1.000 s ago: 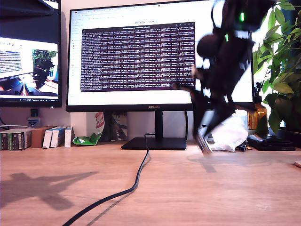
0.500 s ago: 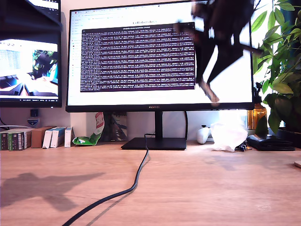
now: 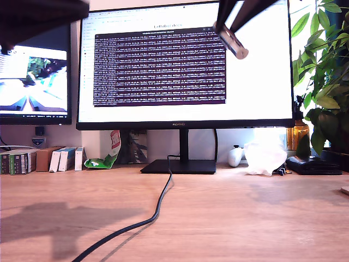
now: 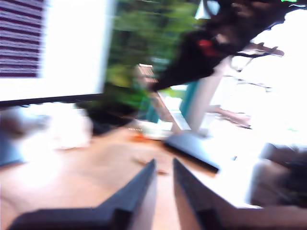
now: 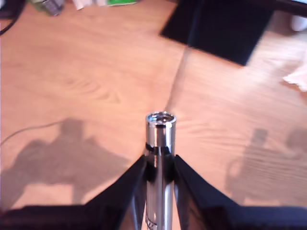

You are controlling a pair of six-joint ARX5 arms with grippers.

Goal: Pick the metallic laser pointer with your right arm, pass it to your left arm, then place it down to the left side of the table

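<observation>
Between black fingers point(image 5: 129, 184), ribbed silver laser pointer point(image 5: 160, 143)

Low exterior view facing monitor point(image 3: 185, 65) across table point(image 3: 245, 218), second wrist view looking down on table, first wrist view apparently sideways, blurred.

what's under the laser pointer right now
Only bare table and shadows far beneath the metallic laser pointer, clamped by my second gripper; its lower end is hidden between the fingers.

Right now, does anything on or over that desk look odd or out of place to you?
Nothing looks spilled or broken. The one unusual sight is the metallic laser pointer, clamped in my second gripper high above the table, in front of the monitor. A black cable trails loosely across the wood, and crumpled white plastic lies by the plant.
</observation>
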